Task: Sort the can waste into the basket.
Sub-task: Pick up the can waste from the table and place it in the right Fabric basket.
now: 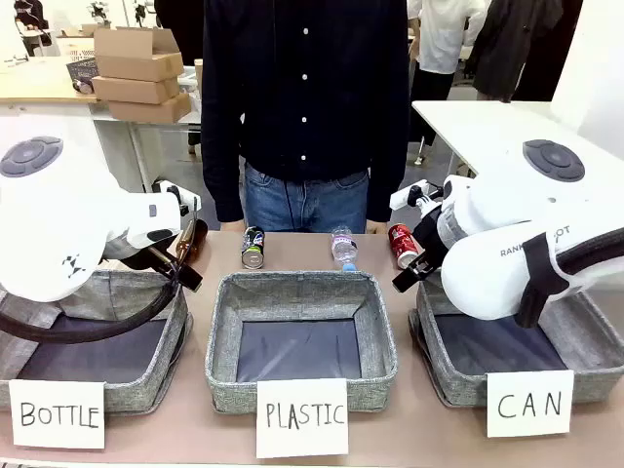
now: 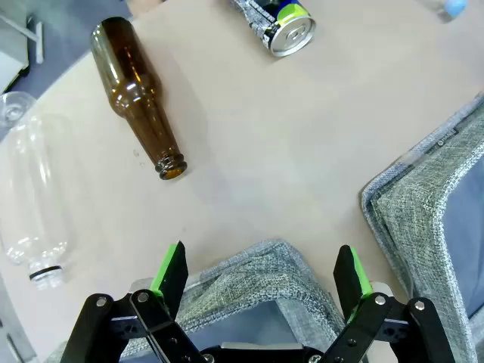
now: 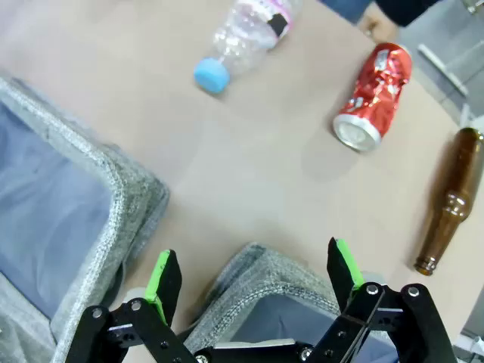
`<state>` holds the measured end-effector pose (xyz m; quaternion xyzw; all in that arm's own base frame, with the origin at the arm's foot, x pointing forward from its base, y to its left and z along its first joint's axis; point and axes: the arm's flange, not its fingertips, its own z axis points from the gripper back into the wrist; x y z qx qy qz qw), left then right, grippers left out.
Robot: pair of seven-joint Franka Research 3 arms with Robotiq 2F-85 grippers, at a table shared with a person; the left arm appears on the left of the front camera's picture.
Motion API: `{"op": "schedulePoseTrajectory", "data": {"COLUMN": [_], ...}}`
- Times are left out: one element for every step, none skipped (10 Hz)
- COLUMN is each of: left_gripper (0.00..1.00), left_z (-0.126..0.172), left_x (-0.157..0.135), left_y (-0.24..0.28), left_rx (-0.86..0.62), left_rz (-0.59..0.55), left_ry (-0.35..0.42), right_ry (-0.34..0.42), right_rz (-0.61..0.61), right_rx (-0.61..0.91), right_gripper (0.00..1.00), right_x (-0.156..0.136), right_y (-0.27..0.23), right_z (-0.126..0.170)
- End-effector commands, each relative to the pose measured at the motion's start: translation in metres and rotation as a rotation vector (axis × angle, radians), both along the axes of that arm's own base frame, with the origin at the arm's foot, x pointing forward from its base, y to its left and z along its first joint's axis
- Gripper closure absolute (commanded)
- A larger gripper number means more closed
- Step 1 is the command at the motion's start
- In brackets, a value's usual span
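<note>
The red can lies dented on its side at the table's far right, just beyond the CAN basket. Over that basket's far corner hangs my right gripper, open and empty, short of the red can. The black-and-blue can lies behind the middle basket's left corner. My left gripper, open and empty, is above the far corner of the BOTTLE basket.
The PLASTIC basket stands in the middle and the BOTTLE basket on the left. On the table lie brown bottles, a clear bottle and a blue-capped plastic bottle. A person stands at the far edge.
</note>
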<state>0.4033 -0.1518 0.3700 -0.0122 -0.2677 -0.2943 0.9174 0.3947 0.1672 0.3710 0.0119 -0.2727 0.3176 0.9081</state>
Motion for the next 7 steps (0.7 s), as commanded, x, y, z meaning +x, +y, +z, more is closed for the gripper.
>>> {"op": "schedulePoseTrajectory", "data": {"left_gripper": [0.0,0.0,0.0,0.0,0.0,0.0,0.0], "left_z": [0.0,0.0,0.0,0.0,0.0,0.0,0.0], "left_x": [0.0,0.0,0.0,0.0,0.0,0.0,0.0], "left_y": [0.0,0.0,0.0,0.0,0.0,0.0,0.0], "left_rx": [0.0,0.0,0.0,0.0,0.0,0.0,0.0], "left_rz": [0.0,0.0,0.0,0.0,0.0,0.0,0.0], "left_ry": [0.0,0.0,0.0,0.0,0.0,0.0,0.0], "right_ry": [0.0,0.0,0.0,0.0,0.0,0.0,0.0], "right_rz": [0.0,0.0,0.0,0.0,0.0,0.0,0.0], "right_rx": [0.0,0.0,0.0,0.0,0.0,0.0,0.0], "right_gripper": [0.0,0.0,0.0,0.0,0.0,0.0,0.0], "right_x": [0.0,0.0,0.0,0.0,0.0,0.0,0.0], "right_y": [0.0,0.0,0.0,0.0,0.0,0.0,0.0], "right_z": [0.0001,0.0001,0.0001,0.0001,0.0001,0.0001,0.0001]}}
